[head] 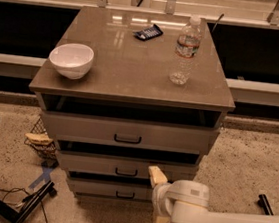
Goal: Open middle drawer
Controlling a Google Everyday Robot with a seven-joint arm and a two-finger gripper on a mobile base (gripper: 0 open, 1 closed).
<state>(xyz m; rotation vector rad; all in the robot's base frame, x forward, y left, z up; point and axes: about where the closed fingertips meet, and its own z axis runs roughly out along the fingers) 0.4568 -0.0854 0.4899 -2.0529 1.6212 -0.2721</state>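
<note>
- Gripper sits low at the front right of the cabinet. Its two pale fingers stand apart and hold nothing. The upper finger overlaps the middle drawer's front in this view; I cannot tell whether it touches.
- Middle drawer: second of three stacked fronts, below the taller top drawer and above the narrower bottom drawer. I count it as not yet opened.
- Grip point: the small black bar handle at the centre of the front, left of the gripper. It looks thin and rigid. The flat grey-beige panel is smooth and offers no other purchase.
- Handling estimate: a shallow, stiff box, probably light, that slides straight out. An off-centre pull may skew it.
- Further back: the glossy brown cabinet top carries a round white bowl, a clear plastic bottle and a flat dark packet.
</note>
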